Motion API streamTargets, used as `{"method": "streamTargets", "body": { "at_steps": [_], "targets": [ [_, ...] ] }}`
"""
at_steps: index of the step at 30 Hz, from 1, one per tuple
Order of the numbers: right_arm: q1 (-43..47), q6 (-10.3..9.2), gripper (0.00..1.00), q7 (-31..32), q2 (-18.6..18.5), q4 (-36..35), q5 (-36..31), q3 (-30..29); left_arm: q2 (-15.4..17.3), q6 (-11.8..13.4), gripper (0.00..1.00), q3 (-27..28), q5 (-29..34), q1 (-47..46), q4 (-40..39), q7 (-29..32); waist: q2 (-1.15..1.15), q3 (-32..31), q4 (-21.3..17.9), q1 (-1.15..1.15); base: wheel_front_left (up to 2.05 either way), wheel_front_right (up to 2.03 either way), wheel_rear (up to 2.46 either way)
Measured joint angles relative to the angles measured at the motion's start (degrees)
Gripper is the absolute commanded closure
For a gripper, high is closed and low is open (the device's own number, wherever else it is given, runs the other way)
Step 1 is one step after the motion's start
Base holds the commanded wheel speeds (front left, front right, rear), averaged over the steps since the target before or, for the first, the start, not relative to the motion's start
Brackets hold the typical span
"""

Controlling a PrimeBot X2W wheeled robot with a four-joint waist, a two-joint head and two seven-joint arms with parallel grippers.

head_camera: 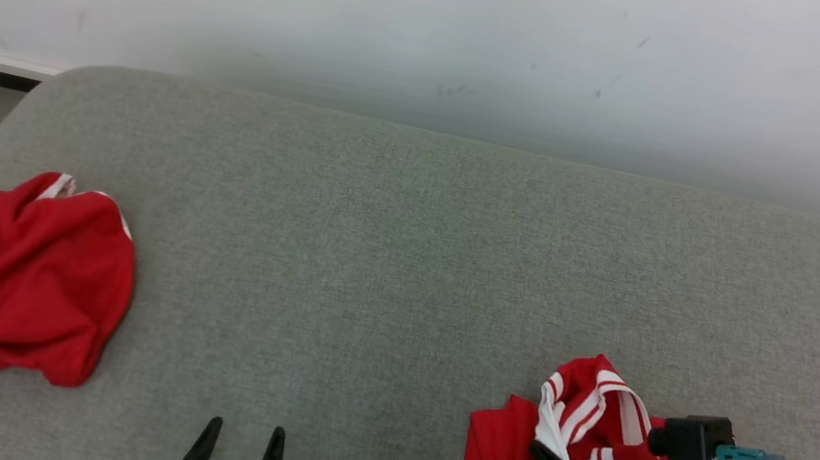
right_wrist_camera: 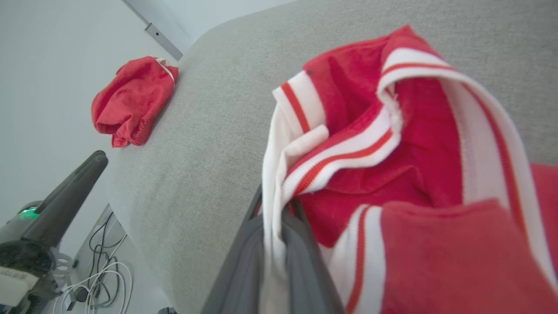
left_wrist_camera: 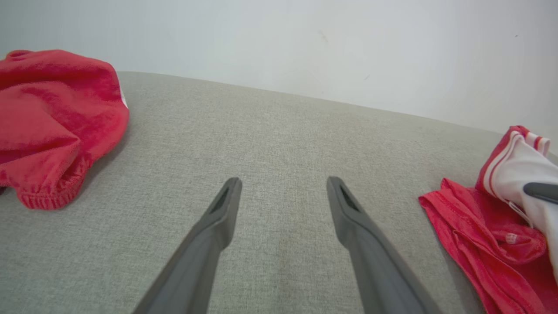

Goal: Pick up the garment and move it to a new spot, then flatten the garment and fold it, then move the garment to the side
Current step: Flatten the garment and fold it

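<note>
**Item 1.** Striped garment (head_camera: 584, 409), red with white bands. It sits at the near right of the grey padded surface (head_camera: 404, 262), bunched in a heap. A white-edged fold stands up above the rest, which lies on the padding.

**Item 2.** Right gripper (head_camera: 538, 451), over the near right. Its jaws are clamped on the white-edged fold of the striped garment. In my right wrist view the cloth runs down between the two fingers.

**Item 3.** Left gripper (left_wrist_camera: 284, 182), at the near edge, left of centre. Its jaws are spread wide over bare padding, and it is well apart from both cloths.

**Item 4.** Plain red garment (head_camera: 18, 281), on the left side of the surface. It is a crumpled mound with a sliver of white trim at its far edge, well apart from the striped garment.

**Item 5.** White wall (head_camera: 445, 19), behind the far edge of the surface.

**Item 6.** Loose cables (right_wrist_camera: 100, 270), on the floor beside the surface, which I see from the right wrist view.
</note>
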Motion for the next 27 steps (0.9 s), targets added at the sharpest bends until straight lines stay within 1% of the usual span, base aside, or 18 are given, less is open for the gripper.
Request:
{"method": "streamTargets", "body": {
  "at_steps": [6, 7, 8, 9, 12, 15, 18, 19, 21, 23, 27],
  "targets": [
    [-1.5, 0.0, 1.0, -0.5, 2.2, 1.3, -1.5, 1.1, 0.0, -0.1, 0.0, -0.3, 0.1, -0.9, 0.4, 0.0, 0.0, 0.3, -0.1, 0.0, 0.0, 0.0, 0.0],
    [-1.7, 0.0, 0.77, -0.9, 2.6, 1.4, -1.7, 1.1, 0.0, -0.1, 0.0, -0.3, 0.1, -0.9, 0.5, 0.0, 0.0, 0.3, -0.1, 0.0, 0.0, 0.0, 0.0],
    [-1.9, 0.0, 0.25, -1.5, 2.9, 1.4, -1.9, 1.2, 0.0, -0.1, 0.0, -0.2, 0.1, -0.9, 0.6, 0.0, 0.0, 0.3, -0.1, 0.0, 0.0, 0.0, 0.0],
    [-1.9, 0.0, 0.0, -2.0, 3.4, 1.4, -1.9, 1.2, 0.0, -0.1, 0.0, -0.2, 0.1, -0.9, 0.7, 0.0, 0.0, 0.3, -0.1, 0.0, 0.0, 0.0, 0.0],
    [-2.2, 0.0, 0.0, -4.6, 5.5, 0.5, -1.2, 0.8, 0.0, -0.2, 0.0, -0.1, 0.1, -0.9, 0.8, 0.0, 0.0, 0.1, -0.1, 0.0, 0.0, 0.0, 0.0],
    [-2.2, 0.0, 0.0, -6.9, 6.9, -2.0, -0.1, 1.1, 0.0, -0.2, 0.0, 0.3, 0.2, -0.6, 0.9, 0.0, 0.0, -0.3, -0.5, 0.0, 0.0, 0.0, 0.0],
    [-2.0, 0.0, 0.0, -9.5, 6.7, -5.3, 0.1, 0.7, 0.0, -0.3, 0.0, 0.8, 0.5, 0.0, 0.8, 0.0, 0.0, -0.7, -1.2, 0.0, 0.0, 0.0, 0.0],
    [-2.0, 0.0, 0.0, -9.5, 6.7, -5.3, 0.1, 0.7, 0.0, -0.3, 0.0, 0.8, 0.5, 0.0, 0.8, 0.0, 0.0, -0.7, -1.2, 0.0, 0.0, 0.0, 0.0],
    [-1.5, 0.0, 0.0, -11.4, 6.1, -7.5, 0.2, -0.7, 0.0, -0.5, 0.0, 1.2, 0.9, 0.1, 0.8, 0.0, 0.0, -1.1, -1.6, 0.0, 0.0, 0.0, 0.0],
    [-0.5, 0.0, 0.0, -13.8, 4.7, -9.3, -0.3, -2.6, 0.0, -0.7, 0.0, 1.7, 1.0, 0.3, 0.7, 0.0, 0.0, -1.6, -2.0, 0.0, 0.0, 0.0, 0.0],
    [2.5, 0.0, 0.0, -18.8, 0.8, -11.2, -5.0, -8.1, 0.0, -0.9, 0.0, 2.5, 1.4, 1.1, 0.4, 0.0, 0.0, -2.8, -3.1, 0.0, 0.0, 0.0, 0.0]
  ]
}}
